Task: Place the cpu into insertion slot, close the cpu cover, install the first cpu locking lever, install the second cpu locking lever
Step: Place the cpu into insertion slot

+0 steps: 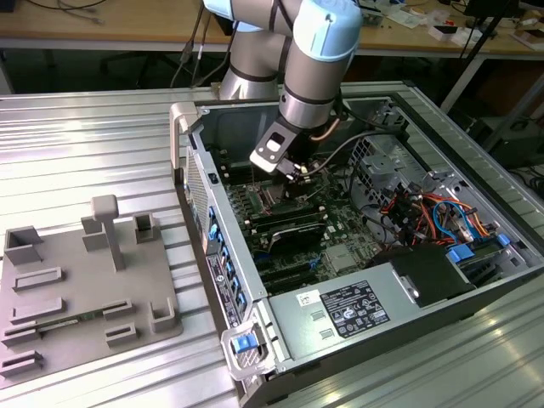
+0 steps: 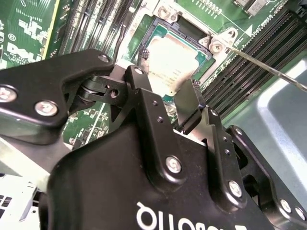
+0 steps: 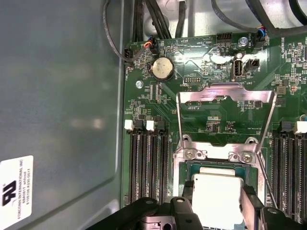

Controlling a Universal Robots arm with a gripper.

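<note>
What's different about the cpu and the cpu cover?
The cpu is a solid pale square; the cpu cover is a silver frame with a big window. The cpu sits at the insertion slot by the hand; the cpu cover is swung open, away from it. The cpu cover is larger than the cpu. Both are square and metallic.

Arm (image 1: 319, 51) angled down over the open computer case (image 1: 223, 272), wrist tipped toward its interior; end effector (image 2: 165, 81) low inside, black fingers (image 2: 139, 88) pinching the cpu (image 2: 168, 55).
</note>
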